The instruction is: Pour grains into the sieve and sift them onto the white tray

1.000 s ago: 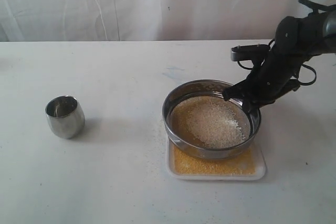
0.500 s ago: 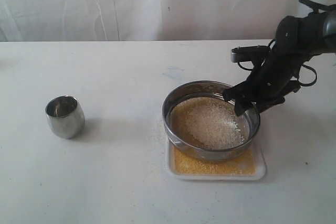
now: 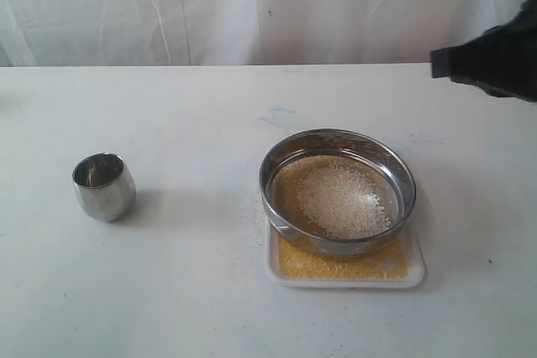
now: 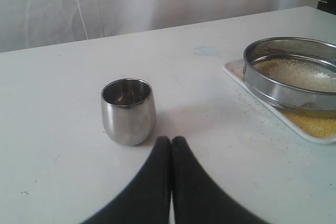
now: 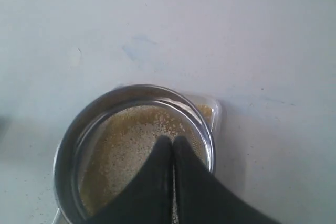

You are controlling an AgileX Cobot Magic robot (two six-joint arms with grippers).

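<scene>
The sieve [image 3: 337, 192] rests on the white tray [image 3: 417, 273], right of the table's middle. Pale coarse grains [image 3: 344, 199] lie on its mesh, and golden-yellow grains [image 3: 336, 267] cover the tray beneath. The right wrist view looks down on the sieve [image 5: 68, 145], with my right gripper [image 5: 171, 141] shut, empty and raised above it. In the exterior view only part of the right arm [image 3: 495, 60] shows, at the far right edge. My left gripper [image 4: 171, 141] is shut and empty, above the table and well back from the steel cup [image 4: 128, 110] in its wrist view; the sieve [image 4: 283, 85] is also in that view.
The small steel cup [image 3: 104, 186] stands upright and looks empty at the left of the table. A few stray grains [image 3: 257, 207] lie on the table beside the tray. A white curtain [image 3: 252, 6] hangs behind the table's far edge.
My right gripper has let go of the sieve's rim and pulled up and away to the right. The sieve now sits level on the tray.
</scene>
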